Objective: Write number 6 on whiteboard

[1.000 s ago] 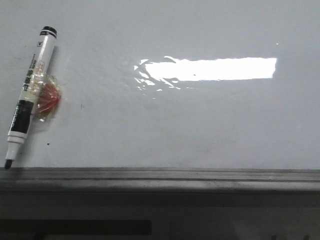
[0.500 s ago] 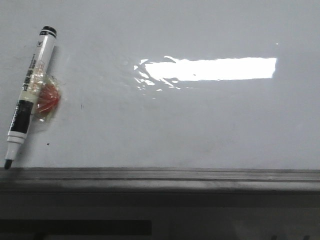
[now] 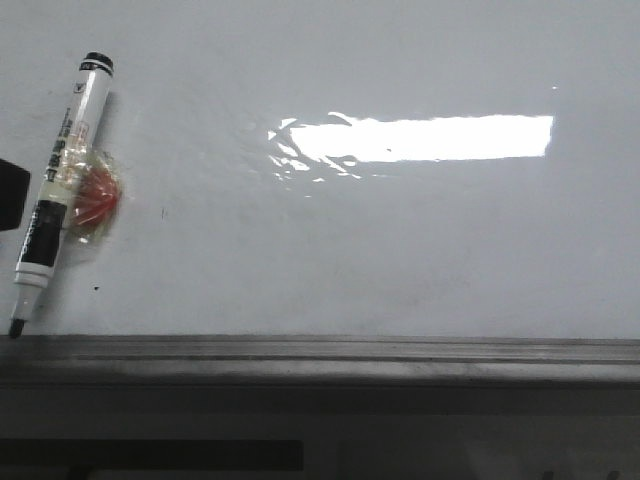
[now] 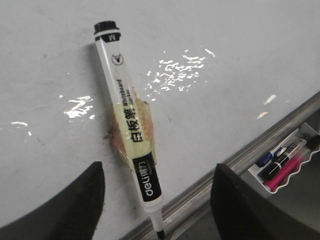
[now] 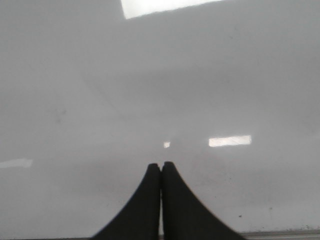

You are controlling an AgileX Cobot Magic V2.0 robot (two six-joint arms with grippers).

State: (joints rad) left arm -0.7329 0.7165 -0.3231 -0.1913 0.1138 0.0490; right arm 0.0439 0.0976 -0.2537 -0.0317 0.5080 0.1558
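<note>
- The whiteboard (image 3: 400, 240) fills the front view; a bright rectangular glare (image 3: 420, 138) sits on its upper middle, and a grey edge rail (image 3: 320, 350) runs along its near side.
- No written digit is visible on the board surface.
- A marker (image 3: 58, 190) lies on the board at far left, uncapped, with a red-orange patch under clear tape (image 3: 95, 195) touching its barrel.
- Marker long axis: slightly tilted; black rear end away from the rail, writing tip (image 3: 16, 326) at the rail.
- Left end effector (image 4: 157, 200): fingers spread wide on either side of the marker's tip end, not touching it; one dark finger (image 3: 12, 195) shows at the front view's left edge, just beside the barrel.
- Right end effector (image 5: 160, 172): fingertips pressed together, holding nothing, over bare board.
- A tray of spare markers (image 4: 282, 162) sits beyond the rail.
</note>
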